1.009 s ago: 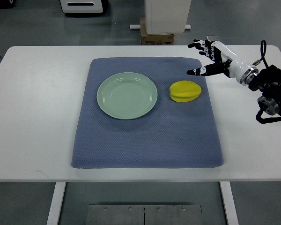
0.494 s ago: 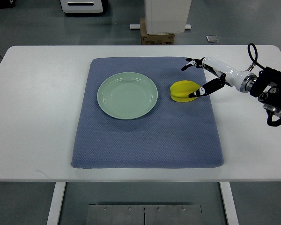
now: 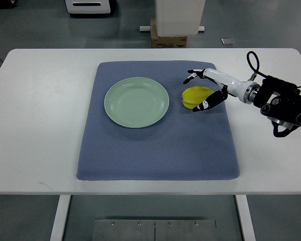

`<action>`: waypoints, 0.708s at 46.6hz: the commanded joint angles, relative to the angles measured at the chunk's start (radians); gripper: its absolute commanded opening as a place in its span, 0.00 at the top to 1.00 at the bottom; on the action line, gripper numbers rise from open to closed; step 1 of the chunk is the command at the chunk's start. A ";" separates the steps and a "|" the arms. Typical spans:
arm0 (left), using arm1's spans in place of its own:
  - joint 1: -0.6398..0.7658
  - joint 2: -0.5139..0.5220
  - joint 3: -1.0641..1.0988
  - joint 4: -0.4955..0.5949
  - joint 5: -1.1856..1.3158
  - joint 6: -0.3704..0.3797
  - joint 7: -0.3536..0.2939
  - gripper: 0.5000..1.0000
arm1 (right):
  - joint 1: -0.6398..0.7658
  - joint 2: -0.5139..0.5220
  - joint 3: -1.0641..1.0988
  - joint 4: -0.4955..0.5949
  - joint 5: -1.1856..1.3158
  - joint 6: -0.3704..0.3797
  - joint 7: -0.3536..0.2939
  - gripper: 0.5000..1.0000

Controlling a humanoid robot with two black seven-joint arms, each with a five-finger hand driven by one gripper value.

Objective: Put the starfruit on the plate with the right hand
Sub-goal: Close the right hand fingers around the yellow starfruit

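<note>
Straddling the starfruit (image 3: pixel 195 96) w/ fingers wide, right hand (image 3: pixel 209 89) hasn't gripped or lifted yet; plate (image 3: pixel 136 102) at its 9 o'clock sits empty.

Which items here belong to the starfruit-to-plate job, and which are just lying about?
Job: starfruit; green plate; right hand, fingers spread around the fruit; blue mat.
Lying about: cardboard box and white bin beyond the table.
</note>
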 commanded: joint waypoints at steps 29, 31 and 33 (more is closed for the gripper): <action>-0.001 0.000 0.000 0.000 0.000 0.000 0.000 0.00 | -0.021 0.024 -0.003 -0.029 -0.004 -0.025 -0.013 0.00; -0.001 0.000 0.000 0.000 0.000 0.000 0.000 0.00 | -0.022 0.024 -0.003 -0.029 -0.004 -0.025 -0.013 0.00; -0.001 0.000 0.000 0.000 0.000 0.000 0.000 0.00 | -0.024 0.024 -0.004 -0.029 -0.004 -0.025 -0.011 0.00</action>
